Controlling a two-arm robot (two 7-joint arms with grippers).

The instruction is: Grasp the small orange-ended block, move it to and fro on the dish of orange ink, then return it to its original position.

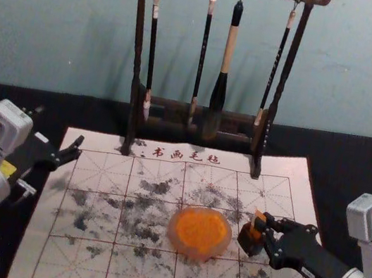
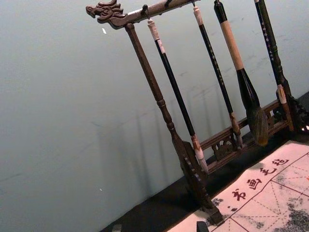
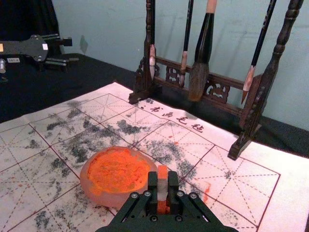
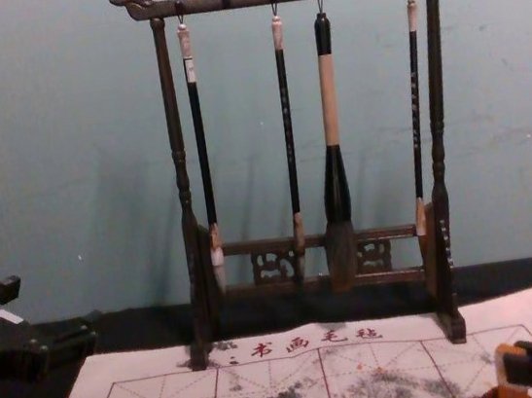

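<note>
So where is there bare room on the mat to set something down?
Bare, though ink-smudged, mat lies between the left gripper and the dish, and another patch between the rack's right foot and the right gripper. It is crowded right of the dish, where the right gripper holds the block by a small dark object.

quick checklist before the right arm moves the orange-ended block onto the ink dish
1. Right gripper shut on the block: ok, fingers on both sides
2. Ink in the dish: ok, orange and spread broadly
3. Block over the ink: not ok, it is beside the dish, on the robot's right
4. Block free of the dark piece below it: cannot tell
5. Left gripper away from the dish: ok, open over the mat's left edge
</note>
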